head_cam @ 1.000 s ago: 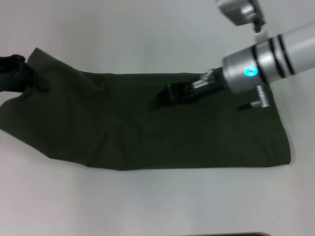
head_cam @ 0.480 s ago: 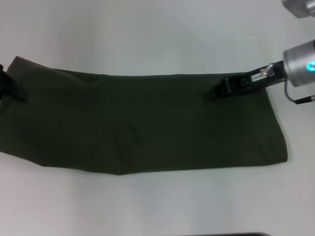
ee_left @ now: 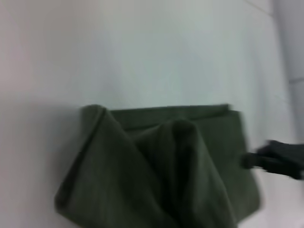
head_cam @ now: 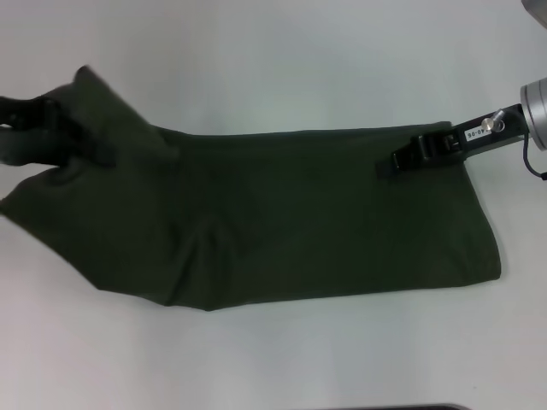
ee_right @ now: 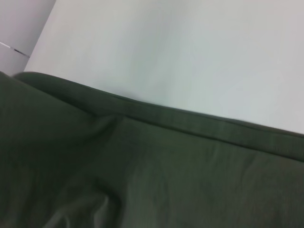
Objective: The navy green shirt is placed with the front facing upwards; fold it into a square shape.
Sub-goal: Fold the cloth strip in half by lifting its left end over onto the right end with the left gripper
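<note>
Shirt (head_cam: 282,218) on white table (head_cam: 282,68)

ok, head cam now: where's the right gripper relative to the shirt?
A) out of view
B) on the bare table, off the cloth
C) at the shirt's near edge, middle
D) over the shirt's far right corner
D: the right gripper sits over the far right corner of the navy green shirt, while the left gripper is at the shirt's raised left end.

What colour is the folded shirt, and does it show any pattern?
The shirt is plain dark olive green, no pattern showing; clearest in the head view.
</note>
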You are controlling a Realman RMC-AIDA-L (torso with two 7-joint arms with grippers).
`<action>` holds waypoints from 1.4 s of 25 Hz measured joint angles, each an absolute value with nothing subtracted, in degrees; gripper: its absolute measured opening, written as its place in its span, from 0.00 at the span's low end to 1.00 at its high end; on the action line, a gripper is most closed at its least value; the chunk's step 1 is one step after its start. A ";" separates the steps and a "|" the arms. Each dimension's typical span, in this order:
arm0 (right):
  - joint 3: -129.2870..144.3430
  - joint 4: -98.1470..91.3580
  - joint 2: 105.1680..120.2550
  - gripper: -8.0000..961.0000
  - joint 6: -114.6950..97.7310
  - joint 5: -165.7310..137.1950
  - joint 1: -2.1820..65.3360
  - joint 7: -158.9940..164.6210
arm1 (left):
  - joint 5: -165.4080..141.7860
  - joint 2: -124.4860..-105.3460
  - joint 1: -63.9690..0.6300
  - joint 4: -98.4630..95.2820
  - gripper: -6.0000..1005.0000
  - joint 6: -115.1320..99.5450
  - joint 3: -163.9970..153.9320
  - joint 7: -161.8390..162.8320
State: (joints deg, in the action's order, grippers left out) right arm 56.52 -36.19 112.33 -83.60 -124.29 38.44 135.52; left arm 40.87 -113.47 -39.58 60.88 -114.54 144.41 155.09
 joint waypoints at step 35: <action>56.71 -35.47 111.57 0.02 -85.67 -122.41 36.78 137.33 | 50.86 -110.73 -37.95 56.76 0.08 -111.13 143.74 155.48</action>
